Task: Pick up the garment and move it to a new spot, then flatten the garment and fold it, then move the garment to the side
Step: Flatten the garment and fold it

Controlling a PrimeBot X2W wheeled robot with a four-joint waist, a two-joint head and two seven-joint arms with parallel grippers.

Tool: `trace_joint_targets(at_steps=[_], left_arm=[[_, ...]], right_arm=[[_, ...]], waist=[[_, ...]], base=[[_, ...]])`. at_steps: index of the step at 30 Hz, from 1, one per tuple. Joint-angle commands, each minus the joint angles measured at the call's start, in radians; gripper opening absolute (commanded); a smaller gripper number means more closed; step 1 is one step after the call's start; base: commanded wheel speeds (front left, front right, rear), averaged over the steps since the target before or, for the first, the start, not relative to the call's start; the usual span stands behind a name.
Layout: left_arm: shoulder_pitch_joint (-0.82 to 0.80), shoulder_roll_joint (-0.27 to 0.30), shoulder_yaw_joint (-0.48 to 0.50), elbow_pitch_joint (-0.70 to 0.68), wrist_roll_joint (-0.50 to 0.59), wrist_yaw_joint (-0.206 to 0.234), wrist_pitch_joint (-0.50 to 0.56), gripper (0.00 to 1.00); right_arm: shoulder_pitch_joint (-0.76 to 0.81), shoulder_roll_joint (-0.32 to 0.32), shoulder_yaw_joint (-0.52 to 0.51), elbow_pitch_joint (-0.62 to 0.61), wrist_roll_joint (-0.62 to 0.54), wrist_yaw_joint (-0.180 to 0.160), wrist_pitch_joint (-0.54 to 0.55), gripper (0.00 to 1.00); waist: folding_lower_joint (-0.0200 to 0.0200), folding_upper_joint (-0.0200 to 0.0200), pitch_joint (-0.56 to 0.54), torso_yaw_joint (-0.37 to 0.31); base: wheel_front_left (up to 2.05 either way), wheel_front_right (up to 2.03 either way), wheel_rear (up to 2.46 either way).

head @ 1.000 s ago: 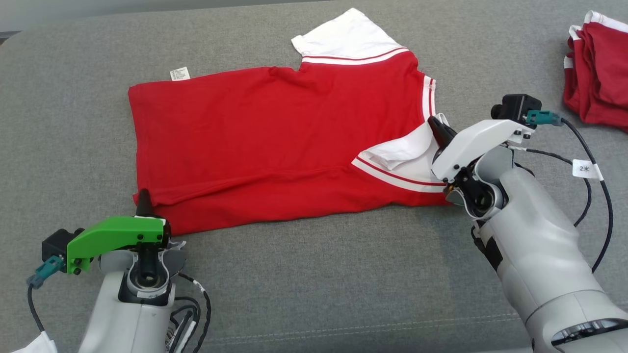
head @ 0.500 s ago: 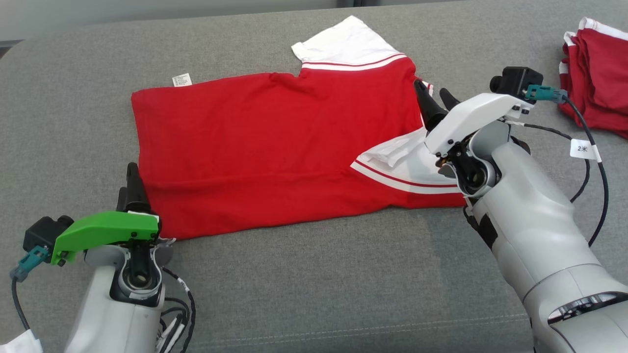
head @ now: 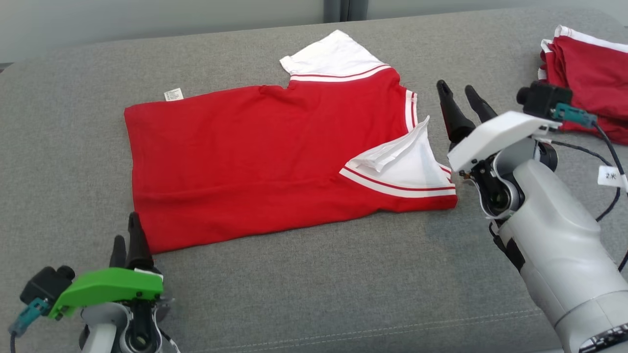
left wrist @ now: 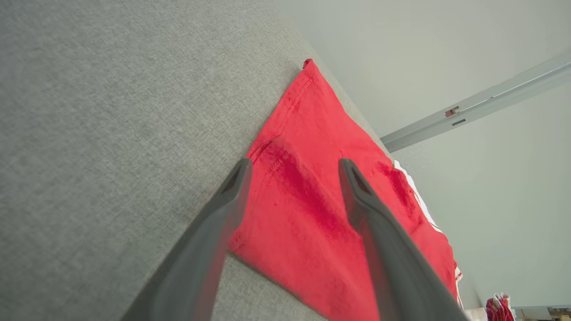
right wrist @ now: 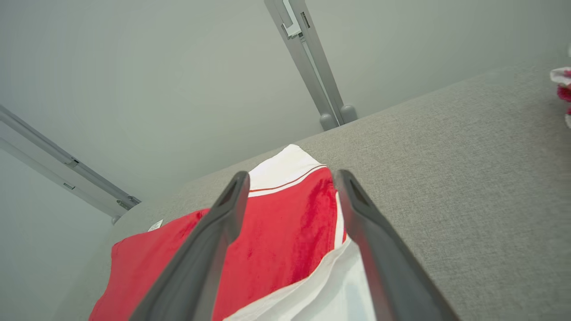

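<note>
The garment (head: 255, 157), a red shirt with white striped sleeves, lies folded on the grey cushioned surface (head: 314, 284). One white sleeve (head: 333, 56) sticks out at the back, and another (head: 407, 164) lies turned over at the right end. My left gripper (head: 126, 234) stands open just off the garment's near left corner, touching nothing. The left wrist view shows the red hem corner (left wrist: 308, 209) lying beyond my left gripper's (left wrist: 294, 165) spread fingers. My right gripper (head: 457, 88) is open and raised just right of the collar end; in its own view my right gripper (right wrist: 291, 176) looks over the garment (right wrist: 285, 223).
A pile of other red and white garments (head: 588, 73) lies at the far right. Cables with a white tag (head: 611, 175) hang beside the right arm. The surface's back edge (head: 196, 32) meets a pale wall with a metal post (right wrist: 312, 67). Bare grey fabric runs along the front.
Both grippers have opened and let go of the garment. The left one has drawn back toward the near edge, and the right one has lifted off the sleeve to the right. The head camera has shifted.
</note>
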Motion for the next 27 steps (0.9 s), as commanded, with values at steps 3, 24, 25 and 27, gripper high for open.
trace_joint_targets(at_steps=[3,24,25,27], left_arm=[[0.076,0.004,-0.012,-0.043,0.012,0.035,0.020,1.00],[0.022,-0.015,0.024,0.090,-0.063,0.022,0.055,0.50],[0.013,-0.015,0.026,0.099,-0.063,0.013,0.047,0.41],[-0.007,-0.018,0.033,0.120,-0.063,-0.004,0.033,0.00]], right_arm=[[0.073,-0.035,0.007,-0.045,-0.005,0.000,-0.035,1.00],[0.379,0.002,-0.130,-0.274,-0.084,0.000,-0.042,1.00],[0.390,0.008,-0.138,-0.281,-0.087,0.000,-0.034,1.00],[0.411,0.018,-0.150,-0.289,-0.093,0.000,-0.017,1.00]], waist=[[0.0000,0.0000,-0.014,-0.010],[0.0000,0.0000,0.031,-0.079],[0.0000,0.0000,0.033,-0.079],[0.0000,0.0000,0.038,-0.079]], base=[[0.00,0.00,0.00],[0.00,0.00,0.00],[0.00,0.00,0.00],[0.00,0.00,0.00]])
